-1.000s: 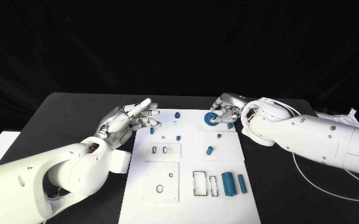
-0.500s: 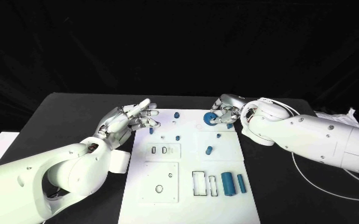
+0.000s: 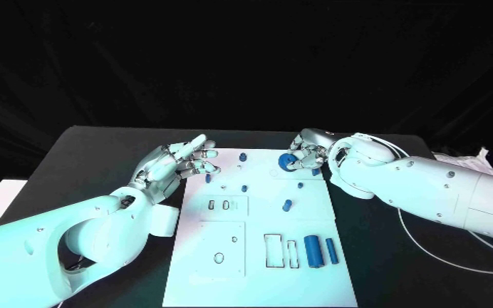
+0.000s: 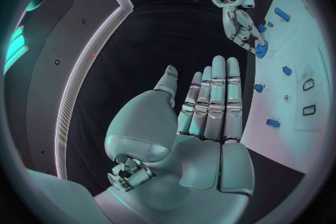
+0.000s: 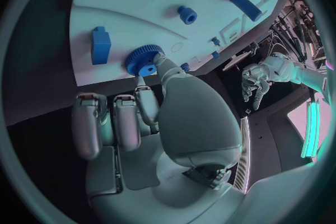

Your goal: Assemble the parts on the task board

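Contact sits at the far right of the task board [image 3: 262, 251]: the right robot hand [image 3: 311, 152] has its thumb and a fingertip on the blue gear [image 3: 288, 162], which in the right wrist view lies flat-faced on the white plate with its raised hub between those fingertips [image 5: 158, 61]. From that view the hold looks like a pinch at the gear's central hub; the other fingers lie curled back, clear of it. The gear lies just ahead of the hand's fingertips, toward the board's middle, so whatever comes next is a short move, not a reach. Its axis stands upright to the board, so I judge a seat onto a peg would want it kept level.

The left robot hand [image 3: 174, 162] hovers at the board's far left edge, fingers straight and spread, holding nothing and well apart from the gear; the right hand is plainly the nearer. In the left wrist view its fingers [image 4: 213, 98] point toward the right hand across the board.

Other parts lie loose on the board: small blue pegs [image 3: 244, 188] in its far half, a short blue bar [image 3: 286, 205] near the middle, and two blue cylinders [image 3: 313, 250] lying side by side at the near right, long axes running near to far. The desk [image 3: 102, 158] is black around it.

No brand, label or legible writing can be made out.
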Available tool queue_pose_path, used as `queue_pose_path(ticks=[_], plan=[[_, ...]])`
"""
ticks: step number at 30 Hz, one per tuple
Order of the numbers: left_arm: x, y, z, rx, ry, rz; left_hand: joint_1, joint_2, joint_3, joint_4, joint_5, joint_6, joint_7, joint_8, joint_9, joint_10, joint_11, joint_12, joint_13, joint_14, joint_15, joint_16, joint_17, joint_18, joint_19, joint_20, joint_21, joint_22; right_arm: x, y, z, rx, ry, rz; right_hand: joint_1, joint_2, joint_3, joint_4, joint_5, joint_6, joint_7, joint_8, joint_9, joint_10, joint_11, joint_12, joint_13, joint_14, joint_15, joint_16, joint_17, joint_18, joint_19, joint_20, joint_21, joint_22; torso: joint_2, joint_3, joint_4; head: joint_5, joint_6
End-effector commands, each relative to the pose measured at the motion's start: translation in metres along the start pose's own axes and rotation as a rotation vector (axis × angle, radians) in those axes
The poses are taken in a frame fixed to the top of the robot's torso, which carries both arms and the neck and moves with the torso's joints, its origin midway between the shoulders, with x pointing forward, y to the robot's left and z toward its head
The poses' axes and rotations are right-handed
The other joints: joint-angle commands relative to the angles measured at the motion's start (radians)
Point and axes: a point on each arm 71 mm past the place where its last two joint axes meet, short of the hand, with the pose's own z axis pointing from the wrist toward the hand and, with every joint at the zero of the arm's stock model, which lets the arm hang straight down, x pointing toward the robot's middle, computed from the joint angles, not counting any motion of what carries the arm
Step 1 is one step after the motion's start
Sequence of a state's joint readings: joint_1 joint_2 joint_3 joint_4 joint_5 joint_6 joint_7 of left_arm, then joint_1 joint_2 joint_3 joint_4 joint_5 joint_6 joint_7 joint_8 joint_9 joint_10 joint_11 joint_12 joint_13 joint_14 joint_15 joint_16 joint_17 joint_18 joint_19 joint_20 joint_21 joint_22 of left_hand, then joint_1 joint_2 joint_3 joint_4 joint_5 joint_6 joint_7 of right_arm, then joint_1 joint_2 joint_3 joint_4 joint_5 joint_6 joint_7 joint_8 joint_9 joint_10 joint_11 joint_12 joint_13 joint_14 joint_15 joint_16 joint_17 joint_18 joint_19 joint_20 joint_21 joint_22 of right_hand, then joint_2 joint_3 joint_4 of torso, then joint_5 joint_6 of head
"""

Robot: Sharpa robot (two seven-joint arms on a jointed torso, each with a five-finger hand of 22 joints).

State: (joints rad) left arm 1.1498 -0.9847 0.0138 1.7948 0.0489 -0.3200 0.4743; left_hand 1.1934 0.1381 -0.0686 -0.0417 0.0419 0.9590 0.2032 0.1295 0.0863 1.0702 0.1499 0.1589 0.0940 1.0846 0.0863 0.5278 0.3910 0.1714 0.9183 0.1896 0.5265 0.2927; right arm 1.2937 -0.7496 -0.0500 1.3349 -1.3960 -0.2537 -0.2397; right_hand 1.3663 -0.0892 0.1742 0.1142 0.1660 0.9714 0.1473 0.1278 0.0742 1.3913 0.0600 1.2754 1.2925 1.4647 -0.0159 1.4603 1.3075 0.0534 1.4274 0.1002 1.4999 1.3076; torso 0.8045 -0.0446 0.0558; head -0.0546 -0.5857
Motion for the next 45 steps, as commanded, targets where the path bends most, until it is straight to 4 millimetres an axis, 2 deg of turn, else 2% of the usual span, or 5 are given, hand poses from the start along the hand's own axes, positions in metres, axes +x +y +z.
queue_pose_path(ticks=[1, 12, 27, 37, 45], plan=[[0.002, -0.001, 0.000, 0.007, 0.019, -0.010, -0.001, 0.008, -0.006, -0.003, 0.005, -0.002, 0.007, -0.004, -0.001, -0.006, -0.001, -0.005, -0.001, -0.009, 0.001, 0.001, 0.001, 0.003, -0.004, 0.000, 0.007, 0.001, 0.006, 0.004, -0.001, -0.013, -0.002, -0.058, 0.010, 0.010, 0.006, -0.009, -0.001, 0.028, -0.006, 0.015, 0.007, 0.017, -0.006, 0.015, 0.014, 0.069, 0.000, 0.006, 0.077, -0.011, 0.012, -0.002, 0.007, 0.067, 0.000, -0.0001, -0.0005, 0.000, 0.001], [0.002, -0.001, 0.000, 0.006, 0.019, -0.010, 0.000, 0.009, -0.006, -0.002, 0.005, -0.002, 0.008, -0.004, -0.001, -0.006, -0.001, -0.005, -0.001, -0.009, 0.002, 0.001, 0.001, 0.003, -0.004, 0.000, 0.007, 0.001, -0.001, 0.015, -0.003, -0.039, -0.141, -0.144, 0.053, 0.042, 0.065, -0.045, -0.034, 0.096, -0.031, 0.042, 0.021, 0.039, -0.028, 0.038, 0.043, 0.071, -0.019, 0.011, 0.087, -0.018, 0.033, -0.019, 0.018, 0.100, 0.000, 0.0005, 0.0007, 0.000, 0.001], [0.002, 0.000, 0.001, 0.003, 0.020, -0.011, 0.000, 0.010, -0.006, -0.003, 0.005, -0.002, 0.008, -0.005, -0.001, -0.006, -0.001, -0.006, -0.001, -0.009, 0.002, 0.002, 0.002, 0.003, -0.005, 0.001, 0.007, 0.001, 0.002, 0.062, -0.012, -0.152, -0.139, -0.076, 0.000, 0.030, 0.074, -0.027, -0.023, 0.096, -0.030, 0.029, 0.018, 0.041, -0.028, 0.032, 0.043, 0.069, -0.021, 0.006, 0.080, -0.018, 0.035, -0.023, 0.020, 0.103, 0.000, -0.0001, 0.0007, 0.002, 0.003], [0.003, 0.000, 0.002, -0.001, 0.023, -0.012, 0.000, 0.010, -0.006, -0.003, 0.005, -0.002, 0.008, -0.005, -0.001, -0.006, -0.001, -0.006, -0.001, -0.009, 0.002, 0.002, 0.002, 0.003, -0.005, 0.001, 0.007, 0.001, 0.008, 0.102, -0.003, -0.218, -0.149, -0.077, -0.011, 0.028, 0.075, -0.022, -0.022, 0.094, -0.029, 0.024, 0.017, 0.040, -0.027, 0.029, 0.042, 0.069, -0.020, 0.005, 0.078, -0.018, 0.035, -0.023, 0.020, 0.103, 0.002, -0.0023, 0.0090, -0.004, 0.000], [0.005, 0.001, 0.002, -0.002, 0.027, -0.014, 0.000, 0.010, -0.006, -0.003, 0.005, -0.002, 0.008, -0.005, -0.001, -0.006, -0.001, -0.006, -0.001, -0.009, 0.002, 0.002, 0.002, 0.003, -0.005, 0.001, 0.007, 0.001, 0.016, 0.122, 0.008, -0.236, -0.134, -0.083, -0.014, 0.028, 0.076, -0.021, -0.022, 0.093, -0.029, 0.022, 0.017, 0.039, -0.027, 0.027, 0.041, 0.069, -0.020, 0.004, 0.077, -0.018, 0.035, -0.023, 0.019, 0.102, 0.003, -0.0031, 0.0105, -0.003, -0.002]])
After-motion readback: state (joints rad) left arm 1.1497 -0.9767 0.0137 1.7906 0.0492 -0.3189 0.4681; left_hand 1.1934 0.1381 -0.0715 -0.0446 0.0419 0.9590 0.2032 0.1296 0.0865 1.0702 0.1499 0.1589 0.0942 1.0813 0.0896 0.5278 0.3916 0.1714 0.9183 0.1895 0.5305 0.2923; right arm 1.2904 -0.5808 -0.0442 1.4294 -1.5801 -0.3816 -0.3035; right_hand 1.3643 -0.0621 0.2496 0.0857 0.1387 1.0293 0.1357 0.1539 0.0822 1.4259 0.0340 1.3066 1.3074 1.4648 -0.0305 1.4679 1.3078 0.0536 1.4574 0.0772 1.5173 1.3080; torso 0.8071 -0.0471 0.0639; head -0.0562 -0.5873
